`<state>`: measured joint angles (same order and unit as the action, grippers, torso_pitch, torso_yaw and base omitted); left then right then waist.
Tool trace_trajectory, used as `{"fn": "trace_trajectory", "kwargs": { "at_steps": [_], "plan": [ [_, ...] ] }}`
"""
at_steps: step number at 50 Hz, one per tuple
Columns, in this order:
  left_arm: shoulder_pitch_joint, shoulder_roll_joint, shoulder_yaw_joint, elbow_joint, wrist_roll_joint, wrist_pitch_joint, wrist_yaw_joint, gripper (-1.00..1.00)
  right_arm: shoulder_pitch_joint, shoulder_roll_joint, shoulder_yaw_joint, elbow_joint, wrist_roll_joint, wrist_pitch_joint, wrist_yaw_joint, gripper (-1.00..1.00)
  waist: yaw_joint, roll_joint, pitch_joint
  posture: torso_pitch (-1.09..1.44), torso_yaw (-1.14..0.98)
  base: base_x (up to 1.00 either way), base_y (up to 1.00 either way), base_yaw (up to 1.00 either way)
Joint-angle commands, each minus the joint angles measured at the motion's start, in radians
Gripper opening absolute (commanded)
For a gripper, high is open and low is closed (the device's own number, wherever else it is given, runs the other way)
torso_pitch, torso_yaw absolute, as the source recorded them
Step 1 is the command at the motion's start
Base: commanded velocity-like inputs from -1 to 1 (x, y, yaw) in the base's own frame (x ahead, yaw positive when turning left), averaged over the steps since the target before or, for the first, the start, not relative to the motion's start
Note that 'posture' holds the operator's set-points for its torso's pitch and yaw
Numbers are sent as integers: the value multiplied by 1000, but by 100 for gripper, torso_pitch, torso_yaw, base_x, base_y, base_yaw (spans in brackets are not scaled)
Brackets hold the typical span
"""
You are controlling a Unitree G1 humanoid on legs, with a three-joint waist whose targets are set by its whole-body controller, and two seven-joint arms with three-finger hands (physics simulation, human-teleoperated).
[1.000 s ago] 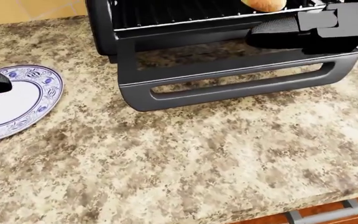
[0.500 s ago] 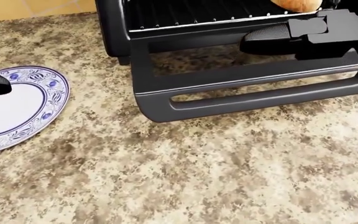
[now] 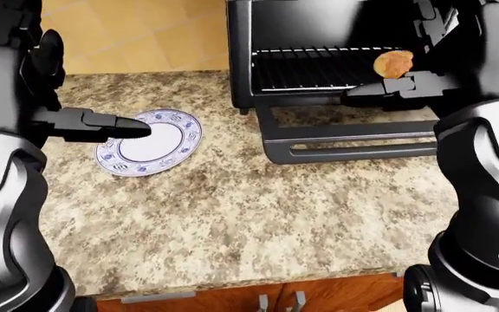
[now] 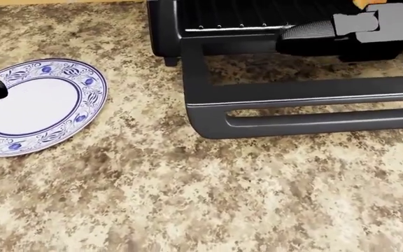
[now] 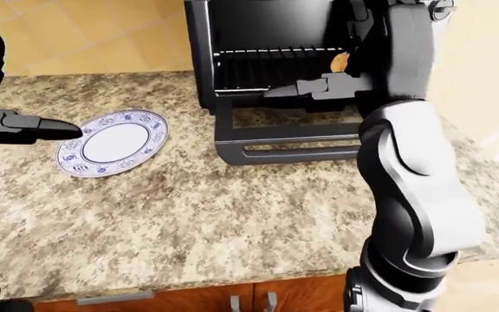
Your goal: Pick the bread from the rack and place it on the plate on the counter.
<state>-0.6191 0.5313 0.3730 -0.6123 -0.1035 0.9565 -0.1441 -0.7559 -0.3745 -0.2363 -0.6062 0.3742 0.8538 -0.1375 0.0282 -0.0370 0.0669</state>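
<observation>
On the rack (image 3: 319, 68), bread (image 3: 393, 64), seemingly just above right robot hand (image 3: 380, 93)

One bread (image 3: 393, 64) sits on one rack (image 3: 315, 67) inside one black toaster oven (image 3: 319, 39), whose single door (image 3: 354, 140) hangs open over the bench (image 3: 232, 214). One blue-patterned plate (image 3: 150, 142) lies on the bench, and two robot hands show: the left hand (image 3: 102, 125) and the right hand (image 3: 388, 91). Below the bench edge at least one drawer handle (image 3: 159, 298) is visible, though the strip there is too narrow to count more with confidence.
</observation>
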Motion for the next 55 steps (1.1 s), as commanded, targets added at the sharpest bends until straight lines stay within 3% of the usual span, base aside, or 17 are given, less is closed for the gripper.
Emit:
{"fn": "trace_trajectory", "kwargs": {
  "at_steps": [1, 7, 9, 11, 13, 14, 15, 19, 24, 25, 30, 31, 33, 35, 36, 41, 55],
  "plan": [
    [-20, 11, -1, -9, -4, -19, -3, 100, -12, -8, -5, -2, -9, -9, -7, 100, 0, 12, -15, 0, 0, 0, 0, 0],
    [-15, 11, 3, -11, -5, -21, -5, 100, -13, -6, 1, 0, -25, -8, 4, 100, -15, 12, -76, 0, 0, -28, 3, 0],
    [-10, 10, 3, -16, -4, -18, -5, 100, -10, 4, -6, -4, -20, -17, 3, 100, -14, 23, -76, 0, 0, -34, 3, 0],
    [-14, 10, -1, -7, -1, -23, -3, 100, -8, 3, -2, -1, -24, -24, 2, 100, -31, 50, -36, 0, 0, 0, 0, 0],
    [-13, 5, -8, 1, 4, -33, -1, 100, 1, 7, 3, -1, -29, -32, 4, 100, -45, 99, -37, 0, 0, 0, 0, 0],
    [-12, 4, -8, 0, 5, -33, -2, 100, 2, 7, 3, 0, -31, -33, 4, 100, -43, 95, -24, 0, 0, 0, 0, 0],
    [-12, 4, -7, -2, 5, -31, -3, 100, 2, 7, 4, -3, -32, -30, 6, 100, -38, 66, -23, 0, 0, 0, 0, 0],
    [-8, 1, -5, -5, 7, -31, -4, 100, 7, 5, 0, -14, -34, -23, 10, 100, -25, 23, -39, 0, 0, 0, 0, 0],
    [-6, -1, -4, -6, 8, -33, -6, 100, 9, 5, 6, -16, -47, -20, 18, 100, -21, 26, -31, 0, 0, 0, 0, 0],
    [-4, -2, -5, -6, 10, -33, -7, 100, 11, 9, 5, -14, -49, -20, 20, 100, -28, 35, -50, 0, 0, -2, 25, 0],
    [-9, 3, 0, -13, 7, -21, -10, 100, 7, 13, -1, -15, -54, -20, 25, 100, -21, 8, -69, 0, 0, -4, 29, 0],
    [-11, 5, -1, -11, 8, -21, -9, 100, 5, 11, -1, -14, -54, -20, 26, 100, -20, 12, -69, 0, 0, 0, 9, 0],
    [-14, 5, -2, -8, 9, -21, -8, 100, 0, 13, -3, -9, -49, -24, 24, 100, -38, 55, -40, 0, 0, 0, 0, 0],
    [-19, 4, -9, -1, 11, -22, -7, 100, -9, 11, -8, 3, -42, -22, 17, 100, -52, 109, -39, 0, 0, 0, 0, 0],
    [-23, 4, -11, 4, 12, -24, -6, 100, -15, 4, -10, 7, -41, -19, 16, 100, -44, 74, -25, 0, 0, 0, 0, 0],
    [-30, 3, -12, 6, 11, -21, -7, 100, -32, -22, -14, 48, -46, -3, 8, 100, -34, 14, -30, 0, 0, 0, 0, 0],
    [2, -4, 14, -12, -7, -22, -2, 100, -109, -140, -72, 109, -81, 68, 5, 100, -21, 33, -36, 0, 0, 0, 0, 0]
  ]
}}
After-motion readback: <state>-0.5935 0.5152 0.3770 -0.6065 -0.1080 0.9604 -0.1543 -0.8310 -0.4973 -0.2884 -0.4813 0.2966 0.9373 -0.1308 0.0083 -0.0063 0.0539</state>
